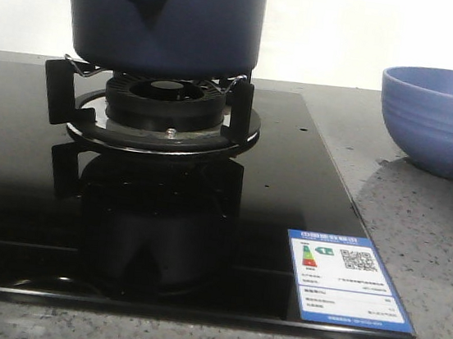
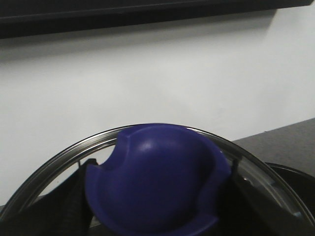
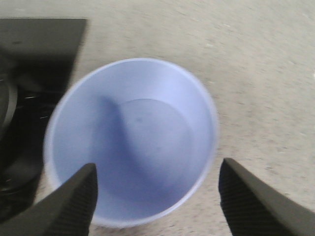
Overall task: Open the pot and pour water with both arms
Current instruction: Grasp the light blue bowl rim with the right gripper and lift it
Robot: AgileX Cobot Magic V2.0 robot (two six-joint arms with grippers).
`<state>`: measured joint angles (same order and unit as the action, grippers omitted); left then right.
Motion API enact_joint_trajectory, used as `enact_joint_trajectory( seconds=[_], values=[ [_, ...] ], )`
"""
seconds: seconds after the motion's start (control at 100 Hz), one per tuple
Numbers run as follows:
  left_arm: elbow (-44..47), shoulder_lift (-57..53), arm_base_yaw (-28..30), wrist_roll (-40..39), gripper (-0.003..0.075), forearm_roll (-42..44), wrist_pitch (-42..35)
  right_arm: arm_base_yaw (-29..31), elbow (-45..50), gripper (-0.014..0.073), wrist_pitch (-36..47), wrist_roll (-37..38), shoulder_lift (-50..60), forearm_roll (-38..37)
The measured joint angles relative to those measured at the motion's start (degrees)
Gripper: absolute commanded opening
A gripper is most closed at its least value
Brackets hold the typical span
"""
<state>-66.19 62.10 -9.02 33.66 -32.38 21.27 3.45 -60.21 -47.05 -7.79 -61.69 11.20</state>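
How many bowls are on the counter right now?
1: a light blue bowl on the grey counter, right of the black cooktop, beneath the right gripper's open fingers. Others may sit out of frame.

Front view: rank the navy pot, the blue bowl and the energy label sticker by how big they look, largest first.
1. navy pot, largest though cropped at the top.
2. blue bowl, cut off by the right edge.
3. energy label sticker, smallest, despite lying nearest the camera.
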Motion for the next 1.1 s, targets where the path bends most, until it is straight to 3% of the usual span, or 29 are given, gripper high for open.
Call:
enact_joint_trajectory(
  seconds=[0.13,0.31,0.36,0.51,0.56,0.88,1.1],
  values=[
    [0.0,-1.26,4.2,0.0,0.0351,0.23,1.55,3.16,-4.7,0.0472,-4.04,0.58,-7.33,-0.22],
    [0.0,-1.51,5.69,0.0,0.0351,0.32,2.39,4.5,-5.41,0.0437,-5.37,0.8,-16.56,-0.59],
    [0.0,-1.51,5.7,0.0,0.0351,0.32,2.39,4.5,-5.41,0.0363,-5.37,0.8,-18.41,-0.59],
    [0.0,-1.51,5.7,0.0,0.0351,0.32,2.39,4.5,-5.51,0.0011,-4.84,0.8,-21.23,-0.59],
    [0.0,-1.51,5.7,0.0,0.0351,0.32,2.39,4.5,-5.53,-0.0069,-4.56,0.8,-21.36,-0.59],
    [0.0,-1.51,5.7,0.0,0.0351,0.32,2.43,4.5,-7.51,-0.0063,-6.22,-0.46,-21.74,-0.19],
    [0.0,-1.51,5.7,0.0,0.0351,0.32,2.43,4.5,-16.53,-0.0061,-12.28,-1.94,-21.91,3.94]
  ],
)
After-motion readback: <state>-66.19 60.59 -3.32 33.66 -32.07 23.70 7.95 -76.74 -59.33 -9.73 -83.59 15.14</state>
